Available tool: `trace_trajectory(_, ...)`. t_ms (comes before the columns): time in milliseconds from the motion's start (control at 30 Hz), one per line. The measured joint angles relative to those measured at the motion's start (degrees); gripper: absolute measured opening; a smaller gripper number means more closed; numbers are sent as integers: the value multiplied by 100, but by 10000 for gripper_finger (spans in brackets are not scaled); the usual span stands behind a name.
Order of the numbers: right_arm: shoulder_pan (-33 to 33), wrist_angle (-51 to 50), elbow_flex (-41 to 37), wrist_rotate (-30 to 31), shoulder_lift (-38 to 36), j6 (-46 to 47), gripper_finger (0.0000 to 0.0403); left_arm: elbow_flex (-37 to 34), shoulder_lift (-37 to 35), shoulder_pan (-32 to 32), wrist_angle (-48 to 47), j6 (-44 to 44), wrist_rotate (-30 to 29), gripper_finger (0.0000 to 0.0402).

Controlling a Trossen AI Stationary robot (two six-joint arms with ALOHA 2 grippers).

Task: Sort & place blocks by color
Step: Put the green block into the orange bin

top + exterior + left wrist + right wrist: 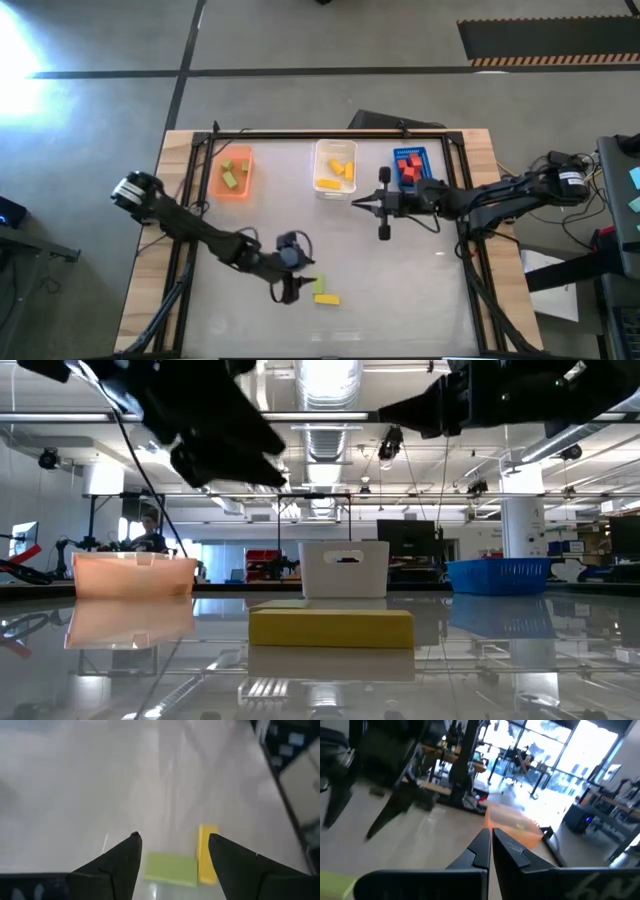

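Green block and yellow block flat, seemingly touching, on table; others binned by colour.

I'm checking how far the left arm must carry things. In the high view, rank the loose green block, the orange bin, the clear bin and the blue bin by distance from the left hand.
From the left hand:
1. Green block, right beside it.
2. Clear bin, far-middle.
3. Orange bin, far-left.
4. Blue bin, far-right.

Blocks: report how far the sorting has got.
Done: green blocks in the orange bin, yellow blocks in the clear bin, red blocks in the blue bin. In hand: open left pincer beside green block. Left: it and yellow block.
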Motion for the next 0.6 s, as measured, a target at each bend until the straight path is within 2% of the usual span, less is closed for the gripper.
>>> trace_trajectory(167, 0, 4, 39, -1, -287, -220, 9, 340, 659, -2, -417, 696, 426, 215)
trace_trajectory(300, 0, -162, 34, -2, -515, -216, 9, 670, 835, -1, -612, 1309, 653, 215)
trace_trajectory(400, 0, -402, 28, 0, -660, -218, 9, 994, 791, 17, -1406, 1680, 714, 215)
trace_trajectory(500, 0, -470, 28, 1, -739, -215, 9, 1448, 796, 42, -2615, 2239, 752, 215)
trace_trajectory(600, 0, -473, 26, 2, -771, -215, 9, 1835, 897, 109, -3177, 2987, 858, 215)
